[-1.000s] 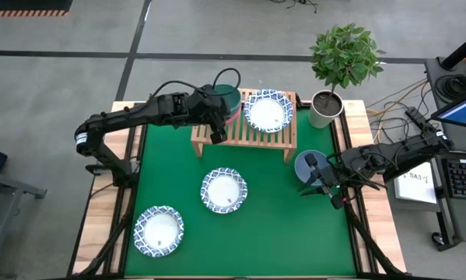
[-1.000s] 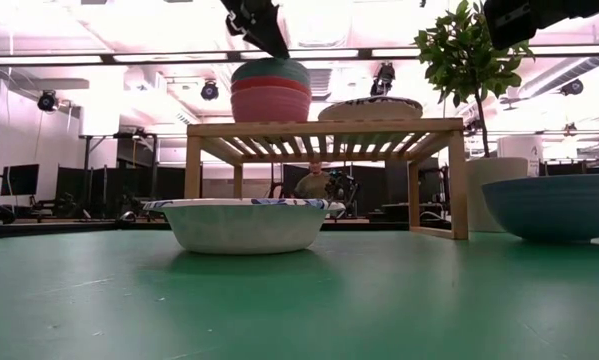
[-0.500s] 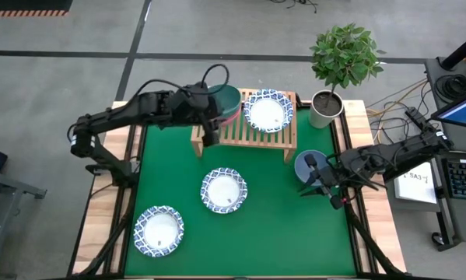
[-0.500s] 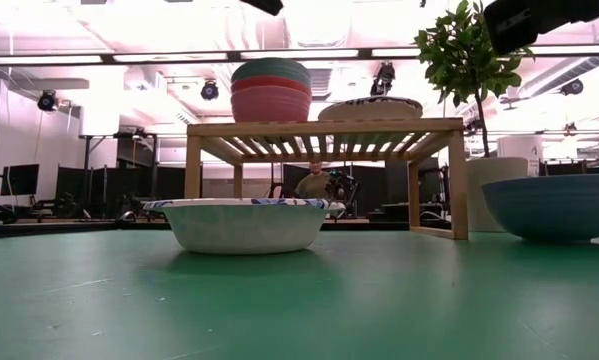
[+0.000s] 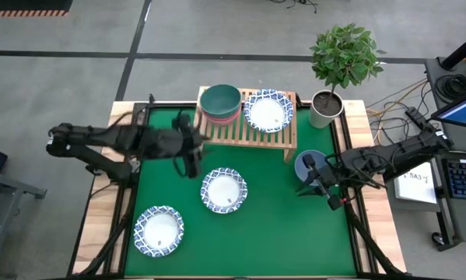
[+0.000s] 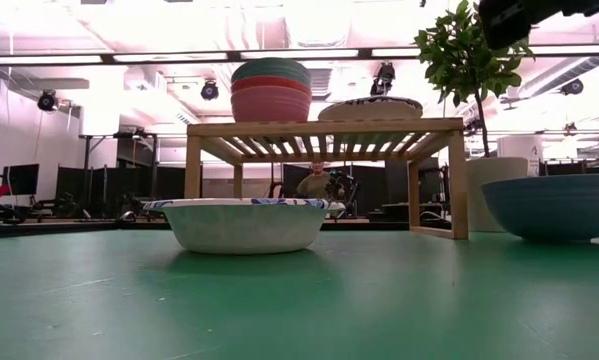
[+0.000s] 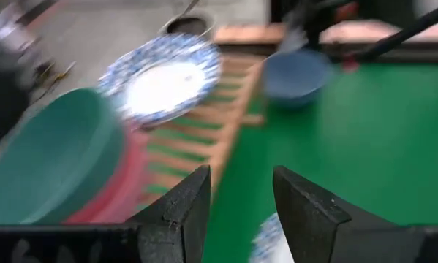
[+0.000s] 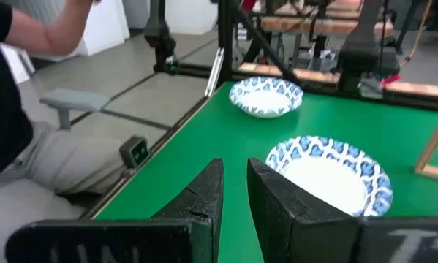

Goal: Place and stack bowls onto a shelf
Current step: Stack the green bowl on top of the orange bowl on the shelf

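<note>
A teal-green bowl (image 5: 220,99) sits nested on a red and a pink bowl at the left end of the light-wood shelf (image 5: 240,131). Beside the stack (image 6: 270,90), a white blue-rimmed bowl (image 5: 268,110) rests on the slats. Two more white bowls (image 5: 223,190) (image 5: 159,230) sit on the green mat. The blue bowl (image 5: 310,165) stands on the mat right of the shelf. My left gripper (image 5: 188,155) hovers open over the mat, left of and nearer than the shelf, holding nothing (image 7: 240,175). My right gripper (image 5: 320,187) waits just beside the blue bowl, its fingers a narrow gap apart (image 8: 235,164).
A grey plant pot (image 5: 326,107) with a small tree stands at the table's far right corner, behind the blue bowl. A person (image 8: 14,109) sits past the table's left edge in the right wrist view. Bare green mat (image 5: 279,233) lies toward the near right.
My left gripper has drawn back from the teal bowl on the shelf, rising out of the low view, then swinging toward the table's left and near side over the mat. The stack of three bowls has stayed in place on the shelf.
</note>
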`<state>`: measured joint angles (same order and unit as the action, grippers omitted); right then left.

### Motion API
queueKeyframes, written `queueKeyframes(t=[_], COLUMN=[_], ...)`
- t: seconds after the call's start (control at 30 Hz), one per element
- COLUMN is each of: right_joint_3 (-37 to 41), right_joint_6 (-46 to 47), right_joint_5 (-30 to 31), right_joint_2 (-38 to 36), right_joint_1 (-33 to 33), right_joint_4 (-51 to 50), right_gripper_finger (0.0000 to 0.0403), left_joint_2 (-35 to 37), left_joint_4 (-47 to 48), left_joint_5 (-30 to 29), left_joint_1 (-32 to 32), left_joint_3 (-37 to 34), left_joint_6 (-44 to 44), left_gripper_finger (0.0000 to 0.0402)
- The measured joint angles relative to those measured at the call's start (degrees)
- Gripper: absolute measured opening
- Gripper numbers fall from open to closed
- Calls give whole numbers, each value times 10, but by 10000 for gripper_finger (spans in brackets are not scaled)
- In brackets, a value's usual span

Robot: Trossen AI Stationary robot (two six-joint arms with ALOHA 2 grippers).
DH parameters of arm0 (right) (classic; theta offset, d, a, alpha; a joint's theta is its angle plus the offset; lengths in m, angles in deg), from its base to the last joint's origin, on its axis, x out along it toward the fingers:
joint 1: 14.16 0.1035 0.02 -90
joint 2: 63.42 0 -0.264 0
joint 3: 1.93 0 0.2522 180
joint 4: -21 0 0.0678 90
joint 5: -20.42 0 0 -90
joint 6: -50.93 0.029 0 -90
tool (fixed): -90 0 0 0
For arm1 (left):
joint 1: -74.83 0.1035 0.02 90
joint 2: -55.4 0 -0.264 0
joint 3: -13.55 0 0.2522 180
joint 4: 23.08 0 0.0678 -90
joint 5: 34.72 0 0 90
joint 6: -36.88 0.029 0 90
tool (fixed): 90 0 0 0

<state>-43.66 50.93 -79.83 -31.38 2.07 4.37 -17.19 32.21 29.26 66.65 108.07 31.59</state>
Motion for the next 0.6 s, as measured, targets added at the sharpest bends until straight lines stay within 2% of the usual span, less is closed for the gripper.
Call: queueKeyframes(t=[0.07, 0.17, 0.23, 0.33, 0.43, 0.6], right_joint_3=[0, 0, -6, -26, -55, -124], right_joint_6=[2, 29, 35, 39, 30, 4], right_joint_5=[24, 115, 155, 163, 165, 214], right_joint_2=[9, 31, 52, 85, 122, 195], right_joint_1=[0, 0, -2, -7, -14, -44], right_joint_4=[24, 59, 56, 59, 85, 93], right_gripper_finger=[54, 54, 53, 53, 53, 53], left_joint_2=[19, 38, 46, 50, 50, 50], left_joint_4=[-71, -166, -222, -293, -336, -342], left_joint_5=[0, -2, -5, -8, -37, -62], left_joint_1=[-36, -88, -119, -153, -172, -178], left_joint_3=[-53, -128, -175, -235, -277, -299], left_joint_6=[-2, -1, -1, 0, -2, -25], left_gripper_finger=[132, 132, 132, 132, 132, 132])
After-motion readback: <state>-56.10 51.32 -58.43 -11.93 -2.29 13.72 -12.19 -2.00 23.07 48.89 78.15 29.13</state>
